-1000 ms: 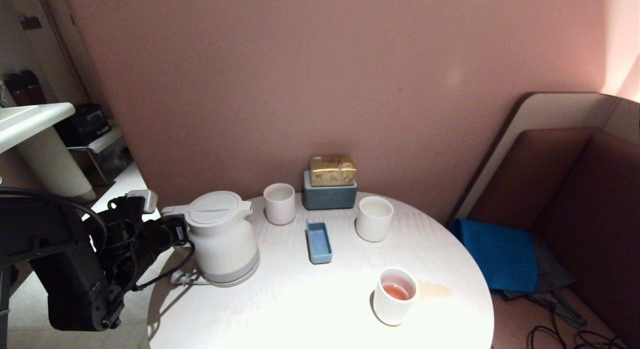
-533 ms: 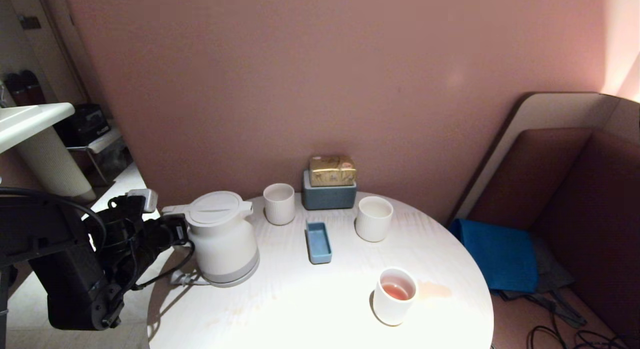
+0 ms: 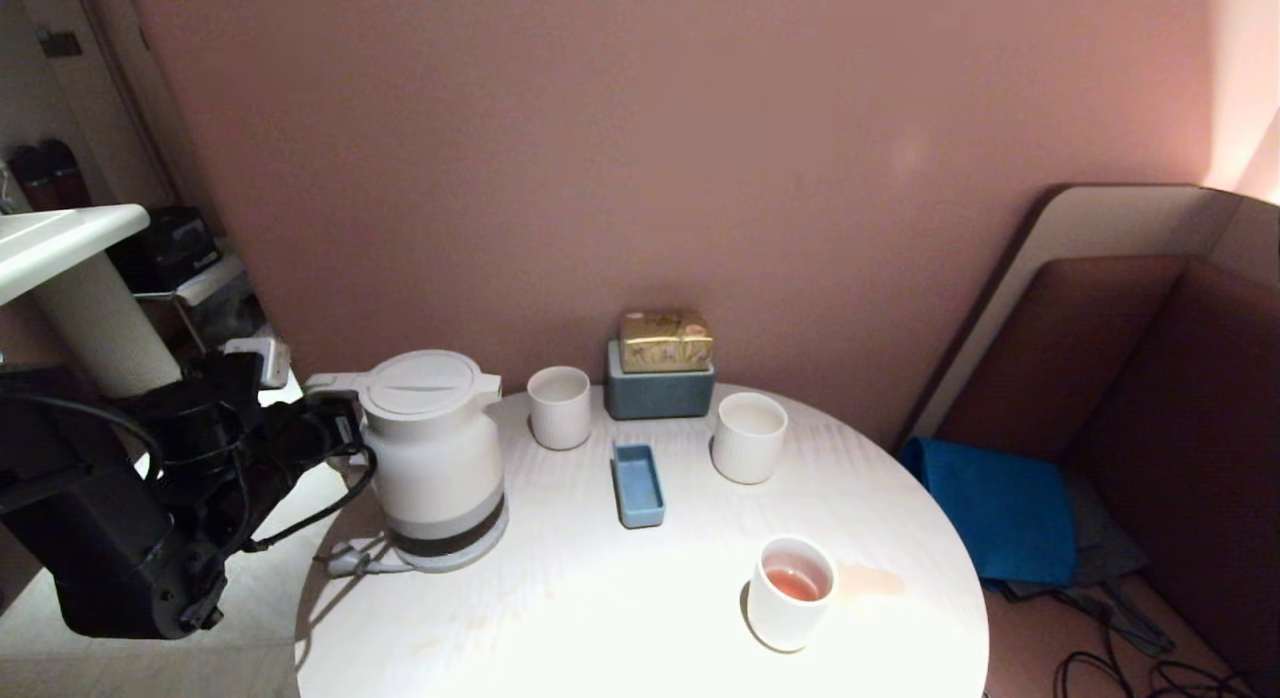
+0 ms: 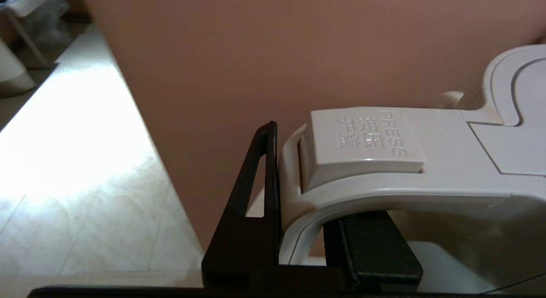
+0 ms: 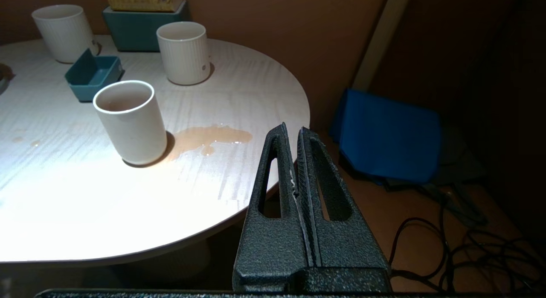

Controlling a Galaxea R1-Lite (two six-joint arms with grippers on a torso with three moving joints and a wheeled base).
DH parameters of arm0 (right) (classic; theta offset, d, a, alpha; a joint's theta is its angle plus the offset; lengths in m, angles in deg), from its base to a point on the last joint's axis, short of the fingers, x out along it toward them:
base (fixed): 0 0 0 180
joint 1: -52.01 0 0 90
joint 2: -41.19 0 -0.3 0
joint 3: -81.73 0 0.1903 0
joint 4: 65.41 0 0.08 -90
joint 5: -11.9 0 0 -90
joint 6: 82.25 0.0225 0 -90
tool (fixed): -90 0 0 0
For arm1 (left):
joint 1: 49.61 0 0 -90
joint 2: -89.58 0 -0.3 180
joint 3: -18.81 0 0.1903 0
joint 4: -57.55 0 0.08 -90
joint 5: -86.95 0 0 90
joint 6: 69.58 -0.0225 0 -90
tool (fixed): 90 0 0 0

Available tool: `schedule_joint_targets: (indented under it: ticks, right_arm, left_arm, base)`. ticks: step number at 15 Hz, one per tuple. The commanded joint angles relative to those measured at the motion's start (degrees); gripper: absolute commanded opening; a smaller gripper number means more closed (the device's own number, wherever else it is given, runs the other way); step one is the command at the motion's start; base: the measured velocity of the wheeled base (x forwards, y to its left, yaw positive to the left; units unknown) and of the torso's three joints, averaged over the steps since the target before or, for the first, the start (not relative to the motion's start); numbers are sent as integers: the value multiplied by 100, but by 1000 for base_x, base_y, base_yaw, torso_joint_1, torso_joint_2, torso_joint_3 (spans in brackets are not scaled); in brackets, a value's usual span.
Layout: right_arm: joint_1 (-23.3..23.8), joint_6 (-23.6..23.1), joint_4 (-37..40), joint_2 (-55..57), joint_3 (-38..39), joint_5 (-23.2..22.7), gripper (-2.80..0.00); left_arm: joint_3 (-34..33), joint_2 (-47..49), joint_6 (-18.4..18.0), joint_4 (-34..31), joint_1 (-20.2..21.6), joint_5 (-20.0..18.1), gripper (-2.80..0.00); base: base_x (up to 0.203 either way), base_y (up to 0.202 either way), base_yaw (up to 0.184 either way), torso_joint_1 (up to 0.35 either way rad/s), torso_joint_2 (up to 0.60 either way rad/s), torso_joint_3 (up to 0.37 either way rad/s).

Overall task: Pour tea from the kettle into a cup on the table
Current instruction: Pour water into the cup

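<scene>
Kettle [image 3: 432, 448]: lifted off its grey base since a second ago, held upright at the worktop [image 3: 620, 618] left edge; left end effector [image 4: 298, 229] clamped on its handle. Pouring not yet begun.

Black left gripper [image 4: 298, 229] fingers tight around the white kettle [image 4: 426, 170] handle, pink wall [image 4: 273, 46] behind.
</scene>
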Motion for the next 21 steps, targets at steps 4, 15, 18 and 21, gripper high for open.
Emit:
schedule_joint_targets:
  ticks: [4, 15, 18, 21]
  right_arm:
    - [-5, -1, -3, 5, 0, -1, -280]
    - [-6, -1, -4, 5, 0, -1, -280]
    - [-4, -1, -3, 5, 0, -1, -280]
    - [-7, -1, 5, 5, 0, -1, -280]
  left_arm:
    - [268, -767, 16, -748, -265, 159, -280]
    - [1507, -1971, -513, -3466, -1948, 969, -280]
    - [1554, -1907, -804, -3553, -2322, 1082, -280]
    - [1824, -1758, -898, -3712, -2667, 1258, -280]
  base:
    - [0, 0, 0, 0, 0, 0]
    - [0, 0, 0, 0, 0, 0]
    - [0, 0, 0, 0, 0, 0]
    - [0, 0, 0, 0, 0, 0]
